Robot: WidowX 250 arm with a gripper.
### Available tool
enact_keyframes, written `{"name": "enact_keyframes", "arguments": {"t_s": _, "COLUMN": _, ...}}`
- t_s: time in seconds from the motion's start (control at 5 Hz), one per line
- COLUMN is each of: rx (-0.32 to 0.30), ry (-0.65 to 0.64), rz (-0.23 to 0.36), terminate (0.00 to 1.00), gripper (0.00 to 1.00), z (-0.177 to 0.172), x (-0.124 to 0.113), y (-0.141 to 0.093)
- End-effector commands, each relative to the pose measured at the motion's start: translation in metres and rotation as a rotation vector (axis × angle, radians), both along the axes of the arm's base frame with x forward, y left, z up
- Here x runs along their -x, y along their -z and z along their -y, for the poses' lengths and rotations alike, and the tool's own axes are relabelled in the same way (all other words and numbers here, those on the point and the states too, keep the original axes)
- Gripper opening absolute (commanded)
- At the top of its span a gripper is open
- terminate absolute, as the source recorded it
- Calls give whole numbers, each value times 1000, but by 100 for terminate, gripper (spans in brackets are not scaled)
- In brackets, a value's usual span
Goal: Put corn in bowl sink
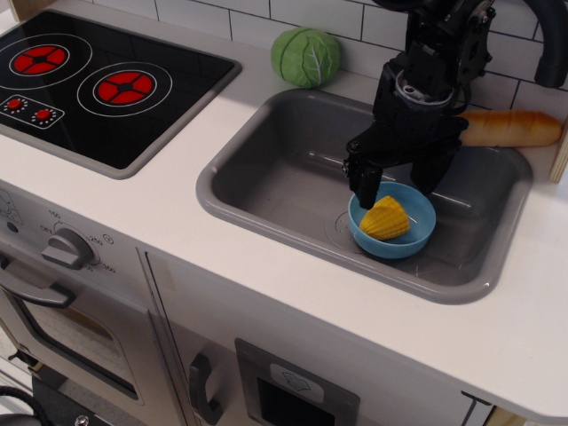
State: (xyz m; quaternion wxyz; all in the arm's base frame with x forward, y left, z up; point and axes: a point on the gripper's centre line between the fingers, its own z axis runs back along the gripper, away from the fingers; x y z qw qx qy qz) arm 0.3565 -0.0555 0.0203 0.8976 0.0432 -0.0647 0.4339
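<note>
The yellow corn (384, 219) lies on its side inside the light-blue bowl (415, 238), which sits on the floor of the grey sink (266, 177), right of centre. My black gripper (400, 184) hangs just above the bowl's back edge with its two fingers spread apart, open and empty. One finger (364, 187) stands at the bowl's left rim, the other behind its right side. The corn is free of both fingers.
A green cabbage ball (305, 57) sits on the white counter behind the sink's left corner. A tan bread loaf (510, 129) lies at the sink's back right. A black faucet (543, 35) rises behind the arm. The black stovetop (98, 80) is at the left.
</note>
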Motion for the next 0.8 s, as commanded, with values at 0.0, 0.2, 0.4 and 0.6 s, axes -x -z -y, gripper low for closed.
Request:
{"name": "enact_keyframes", "arguments": {"t_s": 0.0, "rx": 27, "ry": 56, "rz": 94, "terminate": 0, "gripper": 100, "z": 3, "x": -5, "y": -39}}
{"name": "enact_keyframes", "arguments": {"t_s": 0.2, "rx": 18, "ry": 174, "rz": 113, "terminate": 0, "gripper": 100, "z": -2, "x": -2, "y": -59}}
{"name": "enact_keyframes", "arguments": {"t_s": 0.4, "rx": 18, "ry": 174, "rz": 113, "terminate": 0, "gripper": 100, "z": -2, "x": -2, "y": -59}}
{"name": "enact_keyframes", "arguments": {"t_s": 0.6, "rx": 18, "ry": 174, "rz": 113, "terminate": 100, "gripper": 100, "z": -2, "x": -2, "y": -59}}
